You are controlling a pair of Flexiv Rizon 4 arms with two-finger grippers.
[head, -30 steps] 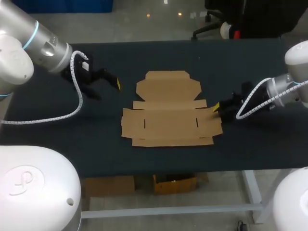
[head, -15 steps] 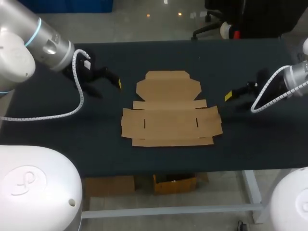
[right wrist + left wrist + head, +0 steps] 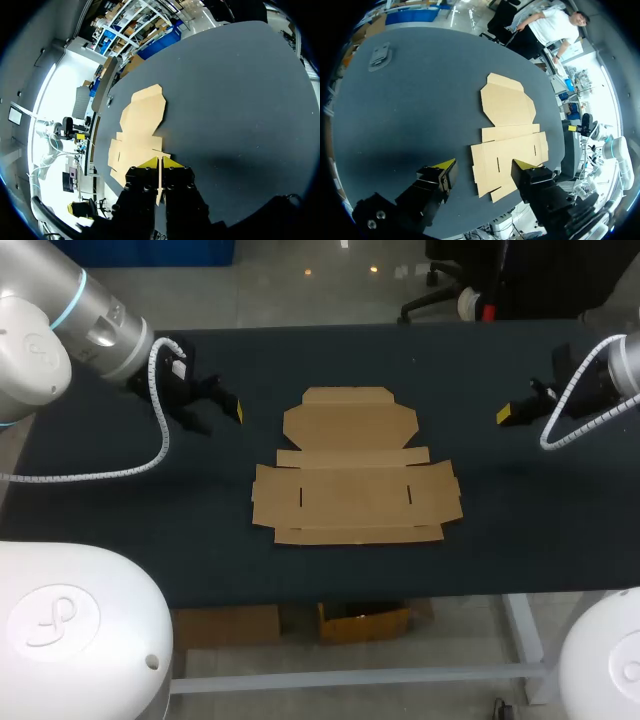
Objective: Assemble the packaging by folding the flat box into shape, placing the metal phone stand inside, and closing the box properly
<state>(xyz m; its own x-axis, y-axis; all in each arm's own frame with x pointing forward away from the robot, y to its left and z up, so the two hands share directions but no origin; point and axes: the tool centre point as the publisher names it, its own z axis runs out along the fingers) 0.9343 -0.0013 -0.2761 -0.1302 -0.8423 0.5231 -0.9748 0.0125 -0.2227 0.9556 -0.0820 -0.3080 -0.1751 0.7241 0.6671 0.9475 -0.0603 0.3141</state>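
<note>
One flat box (image 3: 355,465) is seen unfolded between the wide-open left gripper (image 3: 220,417) and the empty, closed right gripper (image 3: 507,414); a flap, it is judged, must be raised first.

- The flat cardboard box (image 3: 355,468) lies unfolded, brown, in the middle of the table (image 3: 520,530), its tapered lid panel toward the far side.
- The metal phone stand (image 3: 380,54), grey, lies flat near the table's edge, well apart from it.
</note>
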